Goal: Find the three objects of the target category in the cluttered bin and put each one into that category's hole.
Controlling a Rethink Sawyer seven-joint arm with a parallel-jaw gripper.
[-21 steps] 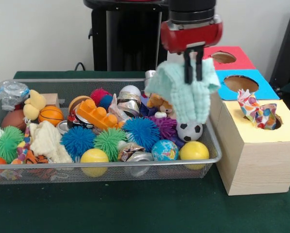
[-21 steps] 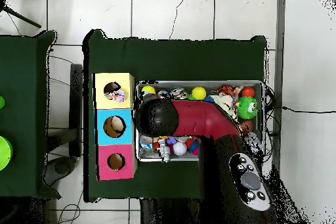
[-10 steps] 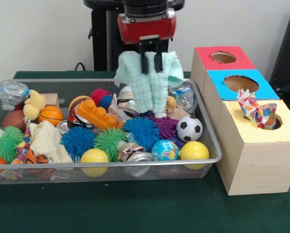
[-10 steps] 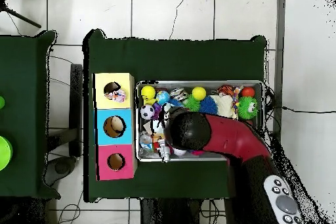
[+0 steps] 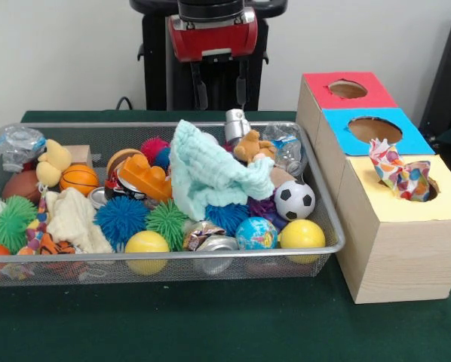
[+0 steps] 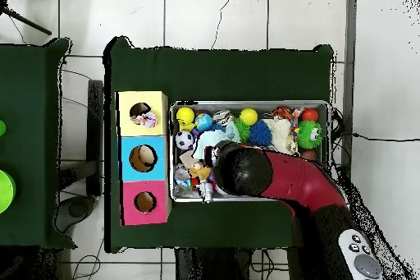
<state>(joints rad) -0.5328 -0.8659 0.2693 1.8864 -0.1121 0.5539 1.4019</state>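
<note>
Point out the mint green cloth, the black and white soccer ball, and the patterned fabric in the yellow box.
Mint green cloth (image 5: pixel 210 177), front view, middle of the folds.
Black and white soccer ball (image 5: pixel 295 200), front view, centre.
Patterned fabric (image 5: pixel 397 172), front view, bunched middle.

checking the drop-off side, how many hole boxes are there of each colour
red box: 1
blue box: 1
yellow box: 1, with a patterned cloth sticking out of its hole
total: 3
</note>
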